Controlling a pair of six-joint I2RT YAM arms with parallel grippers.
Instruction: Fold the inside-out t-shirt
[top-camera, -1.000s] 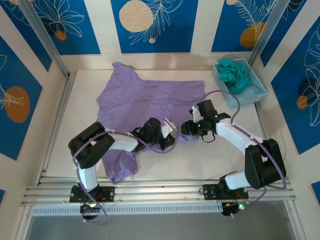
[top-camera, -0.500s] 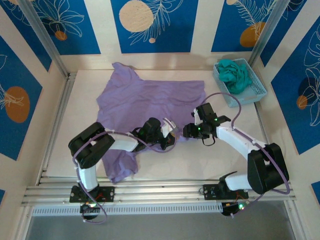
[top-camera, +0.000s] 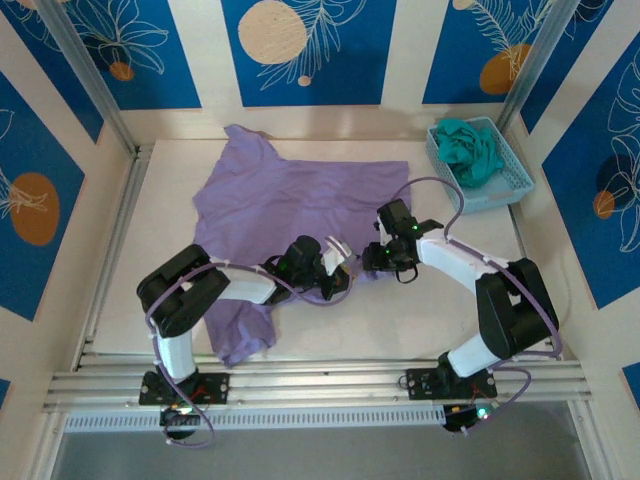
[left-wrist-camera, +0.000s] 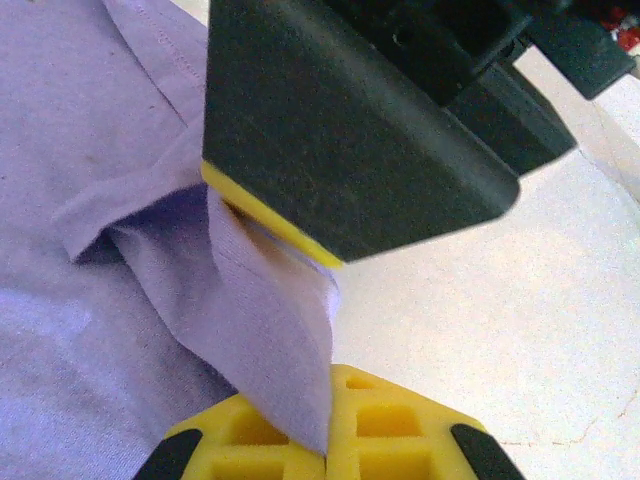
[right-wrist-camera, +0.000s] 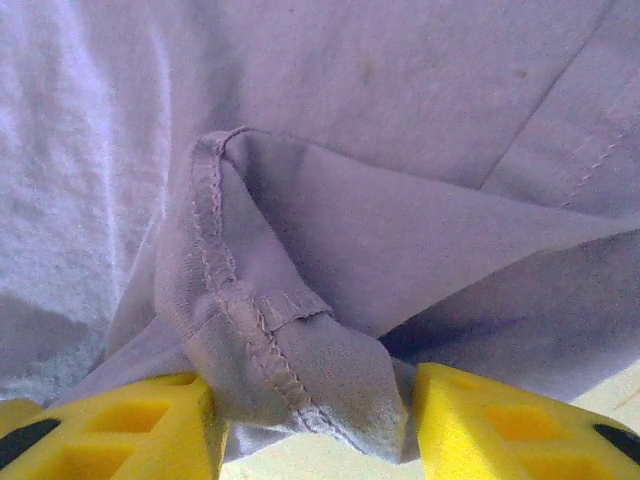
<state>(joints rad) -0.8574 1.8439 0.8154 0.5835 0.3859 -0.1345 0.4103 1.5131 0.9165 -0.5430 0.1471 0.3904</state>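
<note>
Top: lavender t-shirt (top-camera: 290, 195) lies spread on the bench (top-camera: 420, 320). The left pincer (top-camera: 338, 272) and right pincer (top-camera: 376, 262) meet at its near right edge.
Left wrist: left pincer clamped on a shirt fold.
Right wrist: right pincer apart, with a hemmed corner bunched between its fingers (right-wrist-camera: 110, 420).

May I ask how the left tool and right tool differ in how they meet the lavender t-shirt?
The left tool is shut, the right tool open. The left tool pinches a thin flat fold of the t-shirt; the right tool straddles a bunched hem. Both work the shirt's near edge.
</note>
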